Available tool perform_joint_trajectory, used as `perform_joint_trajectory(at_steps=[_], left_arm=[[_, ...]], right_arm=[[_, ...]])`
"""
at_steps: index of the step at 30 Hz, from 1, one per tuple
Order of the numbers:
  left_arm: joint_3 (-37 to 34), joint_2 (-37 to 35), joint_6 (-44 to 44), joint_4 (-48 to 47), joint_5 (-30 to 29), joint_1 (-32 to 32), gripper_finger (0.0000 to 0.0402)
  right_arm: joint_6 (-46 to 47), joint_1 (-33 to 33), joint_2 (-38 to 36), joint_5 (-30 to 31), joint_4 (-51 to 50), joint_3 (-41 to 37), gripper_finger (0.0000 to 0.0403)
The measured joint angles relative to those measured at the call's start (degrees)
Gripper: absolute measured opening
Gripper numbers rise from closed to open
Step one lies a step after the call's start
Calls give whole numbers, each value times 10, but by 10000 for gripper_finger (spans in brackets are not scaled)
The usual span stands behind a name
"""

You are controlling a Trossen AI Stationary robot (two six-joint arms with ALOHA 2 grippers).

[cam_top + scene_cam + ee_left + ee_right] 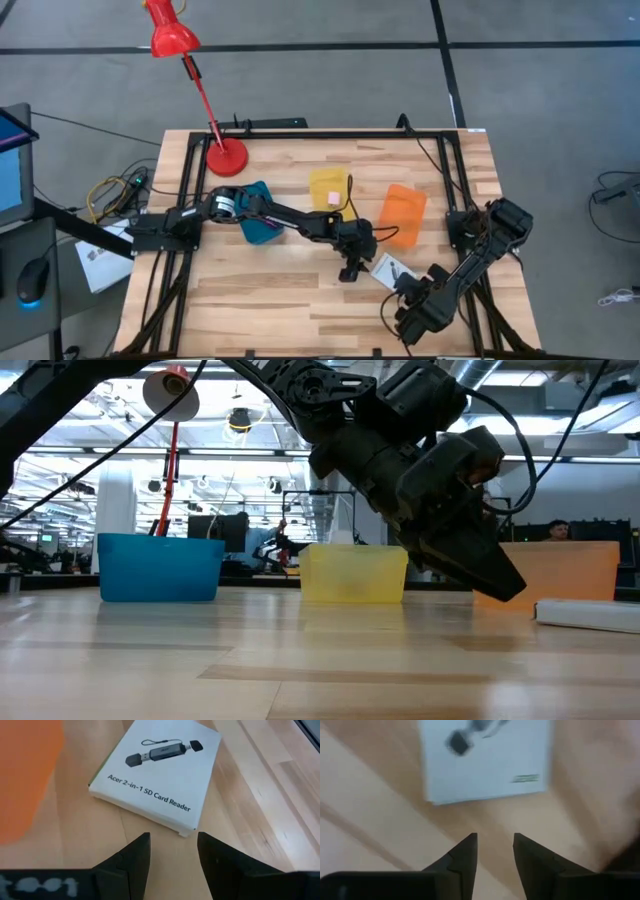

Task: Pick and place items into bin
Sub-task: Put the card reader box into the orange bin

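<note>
The white square card box (157, 770), printed with a black card reader, lies flat on the table right of centre (388, 267). My left gripper (172, 837) is open and hovers just left of it (350, 268), slanting down toward it (505, 585). My right gripper (495, 837) is open too and points at the box (485, 762) from the near right side (402, 285). A small pale pink thing (333, 199) sits in the yellow bin (328, 180). The dark red cord does not show.
Three bins stand in a row across the table's far half: blue (258, 212), yellow, and orange (402, 215), the last just beyond the box. A red desk lamp (226, 157) stands at the far left corner. Bare wood lies toward the near edge (270, 310).
</note>
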Motion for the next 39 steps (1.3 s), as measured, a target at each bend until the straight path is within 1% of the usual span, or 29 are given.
perform_joint_trajectory(at_steps=[2, 10, 15, 17, 19, 21, 25, 28, 31, 33, 37, 39], left_arm=[[0, 0, 0, -2, 0, -2, 153], [0, 0, 13, 16, -3, -16, 153], [0, 0, 12, 15, -25, -20, 153], [0, 2, 7, 6, -32, -20, 153], [0, 15, 7, 11, -52, -20, 153], [0, 21, 4, 15, -54, -18, 153], [1, 38, -15, 55, -21, -16, 153], [1, 39, -15, 57, -29, -17, 153], [5, 40, -14, 53, -24, -16, 153], [8, 41, -15, 52, -13, -14, 153], [8, 41, -14, 54, -17, -14, 153], [8, 41, -15, 59, -16, -14, 153]], right_arm=[[-6, 0, 1, 1, 15, -2, 117], [-12, -2, 0, 30, 7, -2, 107], [-11, -6, 0, 45, 17, -2, 107], [-12, -9, 1, 43, 25, -2, 107], [-11, -8, 1, 34, 26, -2, 107], [-11, -7, 1, 31, 26, -2, 107], [-16, -5, 1, 29, 58, -12, 107], [-35, -5, 1, 13, 100, -34, 107], [-13, -5, 0, -7, 93, -45, 107], [-3, -2, 0, -6, 83, -46, 107], [-23, -2, 0, 24, 89, -46, 107], [-26, -9, 0, 26, 90, -46, 107]])
